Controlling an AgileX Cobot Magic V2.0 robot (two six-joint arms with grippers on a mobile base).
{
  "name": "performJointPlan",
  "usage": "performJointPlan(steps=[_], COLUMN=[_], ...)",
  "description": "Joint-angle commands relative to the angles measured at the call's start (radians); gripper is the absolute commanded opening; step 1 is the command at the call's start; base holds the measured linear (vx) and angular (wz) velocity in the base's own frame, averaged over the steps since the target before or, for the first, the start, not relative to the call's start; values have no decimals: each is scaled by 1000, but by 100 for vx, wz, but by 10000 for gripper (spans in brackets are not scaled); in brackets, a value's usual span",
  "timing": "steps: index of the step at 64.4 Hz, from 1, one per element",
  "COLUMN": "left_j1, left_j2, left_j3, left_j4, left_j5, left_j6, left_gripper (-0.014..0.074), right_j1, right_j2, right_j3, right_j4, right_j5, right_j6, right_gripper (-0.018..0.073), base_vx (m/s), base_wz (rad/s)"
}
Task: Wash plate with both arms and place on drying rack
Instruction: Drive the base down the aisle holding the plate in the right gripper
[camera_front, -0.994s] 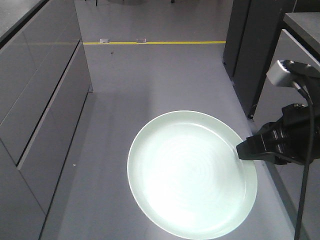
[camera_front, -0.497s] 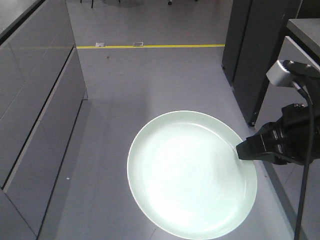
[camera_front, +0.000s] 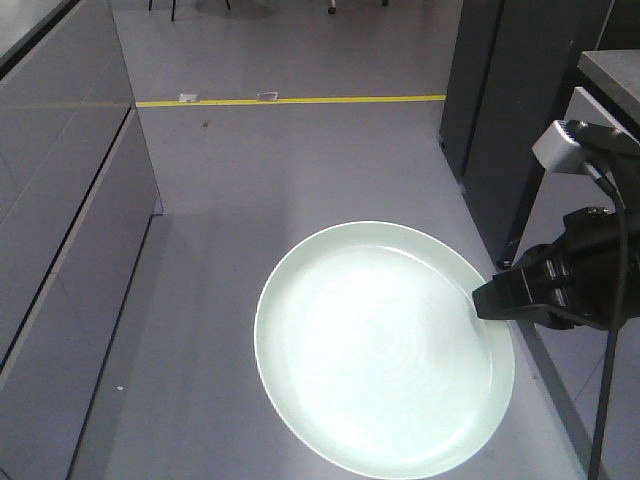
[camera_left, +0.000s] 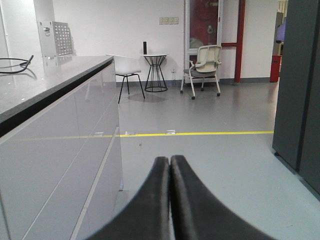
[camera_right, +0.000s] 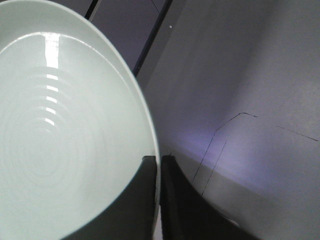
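Seen from the front, a round pale mint-green plate (camera_front: 385, 345) is held face-up in the air above a grey floor (camera_front: 300, 170). The right tool (camera_front: 482, 300), black with a grey camera block (camera_front: 560, 145) on top, is clamped onto the plate's right rim. The right wrist view shows its 2 fingers (camera_right: 145, 200) nearly together, with the thin rim pinched between them. The left tool (camera_left: 170, 167) has its 2 fingers pressed flat against each other, gripping nothing, and points along the floor beside grey cabinets (camera_left: 65, 150). A yellow line (camera_front: 290, 100) crosses the floor beyond the plate.
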Motion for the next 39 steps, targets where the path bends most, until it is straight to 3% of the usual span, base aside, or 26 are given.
performJointPlan(steps=[1,39], left_j1=[-2,-2], left_j2=[-14,-14], left_j3=[-32,-32], left_j4=[-9,-9], left_j5=[-75,-75], left_j6=[-4,-4], left_gripper=[-6,-6], right_j1=[1,1], right_j2=[-21,-21], right_j3=[-25,-25], right_j4=[43,43], right_j5=[-30,-30], right_j6=[-9,-9], right_gripper=[-4,-4], base_vx=[19,17], base_wz=[-4,-5])
